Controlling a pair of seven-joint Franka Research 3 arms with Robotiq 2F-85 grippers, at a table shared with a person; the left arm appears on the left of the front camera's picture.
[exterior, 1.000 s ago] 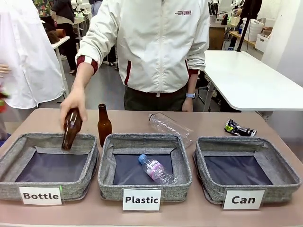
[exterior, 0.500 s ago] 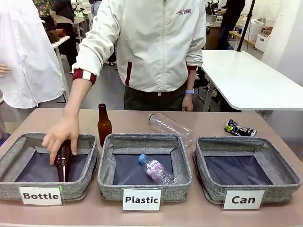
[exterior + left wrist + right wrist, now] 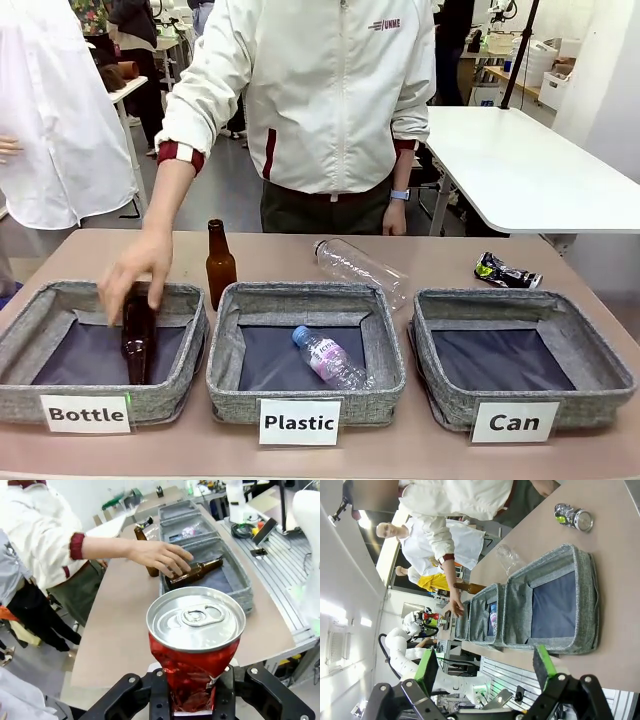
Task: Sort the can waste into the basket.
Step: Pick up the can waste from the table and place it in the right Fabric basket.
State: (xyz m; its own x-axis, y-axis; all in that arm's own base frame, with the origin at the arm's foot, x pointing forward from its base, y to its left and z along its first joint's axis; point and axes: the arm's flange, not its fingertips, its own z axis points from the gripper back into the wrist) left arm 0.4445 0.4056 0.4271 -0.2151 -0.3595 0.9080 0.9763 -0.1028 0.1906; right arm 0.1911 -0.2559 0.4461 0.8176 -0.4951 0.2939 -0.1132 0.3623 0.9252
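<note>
1. The left gripper [image 3: 192, 696] was clamped on the red can [image 3: 195, 630]. The crushed body sat between the fingers, and the silver pull-tab end pointed away from the wrist, upward.
2. Seen from that can, the baskets ran off in a line. The Bottle basket [image 3: 40, 320] came nearest, where a person's hand [image 3: 140, 275] rested on a brown bottle [image 3: 137, 335]. The Can basket [image 3: 520, 303] stood at the far end, so to my eye the red can had the whole row to cross.
3. The black can [image 3: 505, 271] lay on the table just beyond the Can basket's far rim, its long axis roughly along that rim.
4. The right gripper [image 3: 486, 669] hung with its fingers wide apart and nothing between them, on the Can basket's side. I judged it the nearer arm for the black can.
</note>
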